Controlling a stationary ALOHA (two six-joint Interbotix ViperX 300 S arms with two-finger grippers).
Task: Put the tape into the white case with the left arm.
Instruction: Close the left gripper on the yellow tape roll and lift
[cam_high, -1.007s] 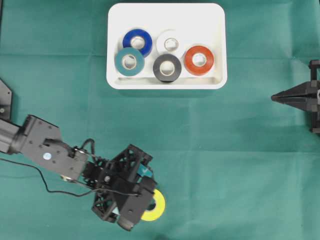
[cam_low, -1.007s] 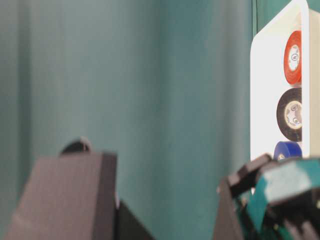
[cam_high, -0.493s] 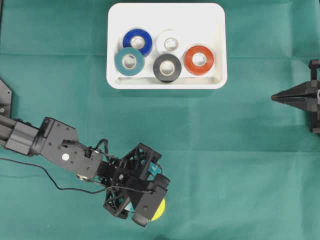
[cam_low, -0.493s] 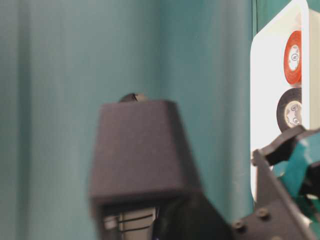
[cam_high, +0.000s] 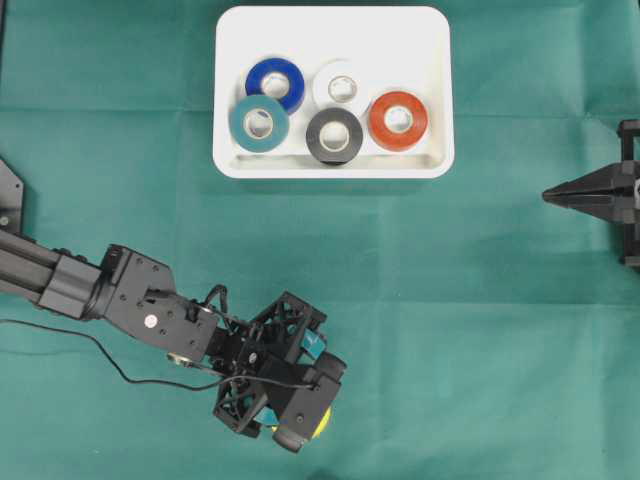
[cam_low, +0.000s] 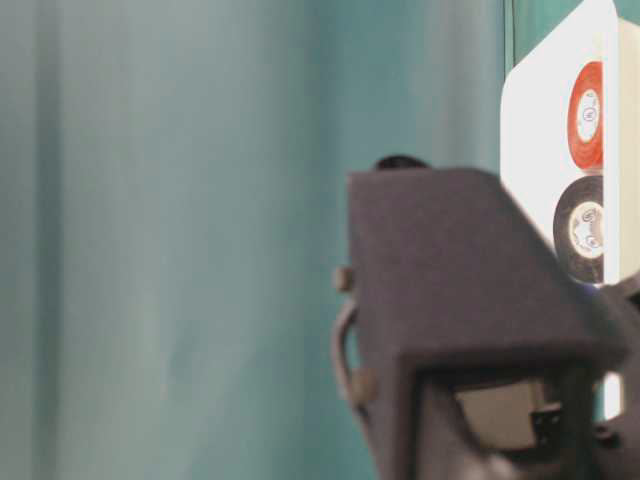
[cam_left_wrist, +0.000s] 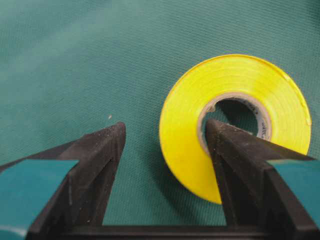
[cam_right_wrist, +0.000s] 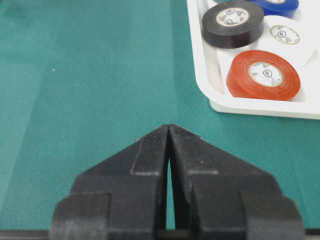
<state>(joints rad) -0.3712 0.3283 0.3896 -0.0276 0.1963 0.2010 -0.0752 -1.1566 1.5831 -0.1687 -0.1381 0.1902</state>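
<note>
Left wrist view shows the left gripper (cam_left_wrist: 165, 135) apart, straddling the yellow tape (cam_left_wrist: 235, 122) wall; closing squarely should secure it.

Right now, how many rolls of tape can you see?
6. Five lie in the white case: blue roll, teal roll, white roll, black roll, red roll. The yellow roll lies on the green cloth at the left gripper.
</note>
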